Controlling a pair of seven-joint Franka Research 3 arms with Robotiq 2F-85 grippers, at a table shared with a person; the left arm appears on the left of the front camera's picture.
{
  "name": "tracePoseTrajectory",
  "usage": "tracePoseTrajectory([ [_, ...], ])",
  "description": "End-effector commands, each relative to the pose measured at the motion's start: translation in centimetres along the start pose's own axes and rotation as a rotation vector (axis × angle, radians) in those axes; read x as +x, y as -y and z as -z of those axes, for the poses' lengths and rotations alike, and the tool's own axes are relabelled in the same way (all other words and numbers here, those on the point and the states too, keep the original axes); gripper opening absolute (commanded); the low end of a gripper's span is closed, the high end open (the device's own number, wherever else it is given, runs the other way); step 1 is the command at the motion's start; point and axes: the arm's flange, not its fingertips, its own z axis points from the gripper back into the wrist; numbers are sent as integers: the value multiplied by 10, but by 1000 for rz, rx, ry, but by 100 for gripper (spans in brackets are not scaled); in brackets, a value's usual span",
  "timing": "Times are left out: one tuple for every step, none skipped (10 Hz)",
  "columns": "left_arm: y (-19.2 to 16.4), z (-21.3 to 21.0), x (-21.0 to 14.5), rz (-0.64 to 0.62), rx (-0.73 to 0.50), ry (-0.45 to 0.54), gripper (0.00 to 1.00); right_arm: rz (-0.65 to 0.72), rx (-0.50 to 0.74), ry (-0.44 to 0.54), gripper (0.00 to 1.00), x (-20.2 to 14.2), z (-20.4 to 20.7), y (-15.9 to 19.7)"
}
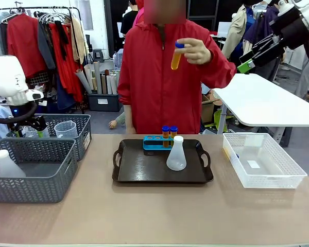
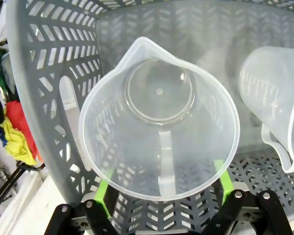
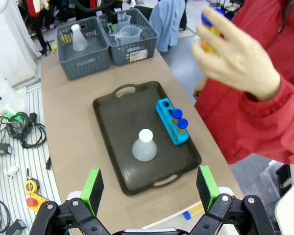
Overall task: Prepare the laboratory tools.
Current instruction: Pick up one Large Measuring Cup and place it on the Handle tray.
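Left wrist view: left tool (image 2: 162, 188) apart around beaker (image 2: 159, 122), contact unclear; right tool (image 3: 150, 188) apart too.

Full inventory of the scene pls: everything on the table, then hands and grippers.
tubes: four, orange with blue caps; two in the rack, one in the person's hand, one in the white basket
rack: one, blue, on the tray
conical flasks: two, translucent white; one on the tray, one in the near grey basket
beakers: two, clear, in the far grey basket
tray: one, dark, mid-table
grey baskets: two, robot's left
white basket: one, robot's right
person's hand: raised, holding a tube
left gripper: open around a beaker
right gripper: open, high up, right of the tray
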Motion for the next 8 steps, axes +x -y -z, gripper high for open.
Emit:
tracePoseTrajectory([
  [-6, -4, 2, 11, 1, 26, 58, 0, 6, 13, 100, 1, 0, -1],
  [-7, -5, 3, 11, 3, 27, 39, 0, 6, 13, 100, 1, 0, -1],
  [-8, -5, 3, 9, 5, 30, 19, 0, 6, 13, 100, 1, 0, -1],
  [-8, -6, 3, 8, 8, 31, 0, 0, 6, 13, 100, 1, 0, -1],
  [-10, -6, 3, 7, 11, 30, 0, 0, 6, 13, 100, 1, 0, -1],
  [-9, -10, 2, 8, 10, 35, 0, 0, 6, 13, 100, 1, 0, -1],
  [-8, -15, 1, 11, 11, 40, 0, 0, 6, 13, 100, 1, 0, -1],
  [-6, -24, -1, 17, 11, 45, 0, 0, 6, 13, 100, 1, 0, -1],
])
